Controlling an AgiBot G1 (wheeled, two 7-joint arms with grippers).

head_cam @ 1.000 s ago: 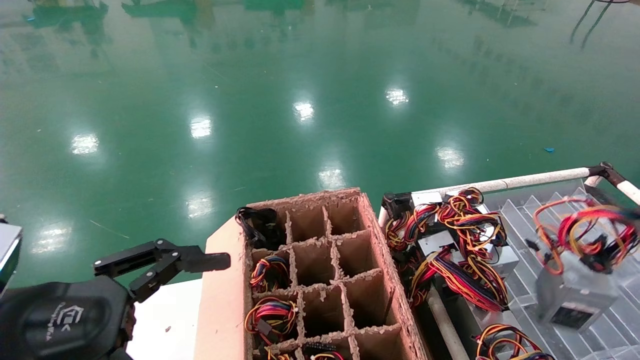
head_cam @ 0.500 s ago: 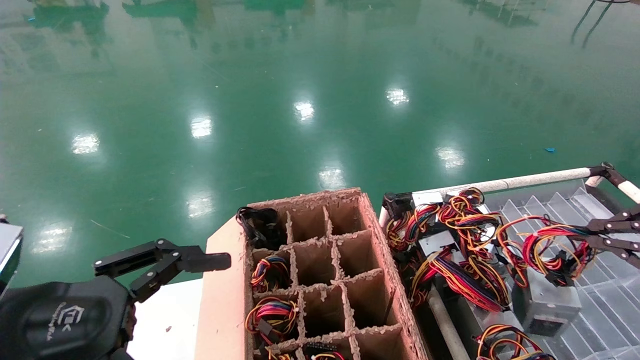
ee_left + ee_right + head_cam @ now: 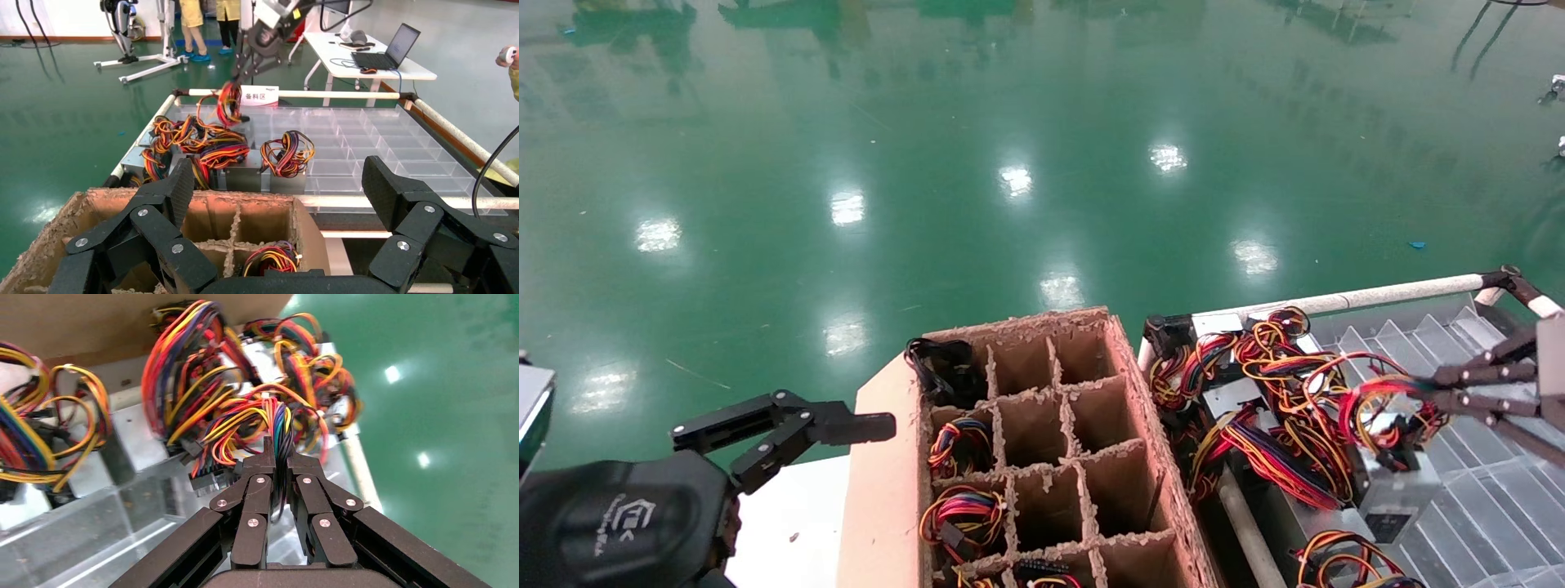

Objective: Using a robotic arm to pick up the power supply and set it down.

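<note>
**Right gripper clamped on PSU wire loop, unit over the tray**

You've got the right gripper (image 3: 278,454) pinched nearly closed on the looped red/yellow/orange wires (image 3: 269,419) of the power supply (image 3: 1397,490). Only the wire bundle sits between the fingertips; the fingers aren't on the metal case. In the head view you see that gripper (image 3: 1422,390) coming in from the right edge, the silver box hanging tilted below the wire loop, black label end toward you.

The power supply is over the clear compartment tray (image 3: 1491,506), just beside the other units (image 3: 1275,445) with tangled wiring that sit along the tray's left side. You can't tell whether its lower edge touches the tray or a neighbouring unit.

Your left gripper (image 3: 858,426) is parked low left, beside the cardboard divider box (image 3: 883,490). Its fingers are spread wide with nothing between them, per the left wrist view (image 3: 275,196). Several of the box's cells hold wire bundles (image 3: 959,514).
</note>
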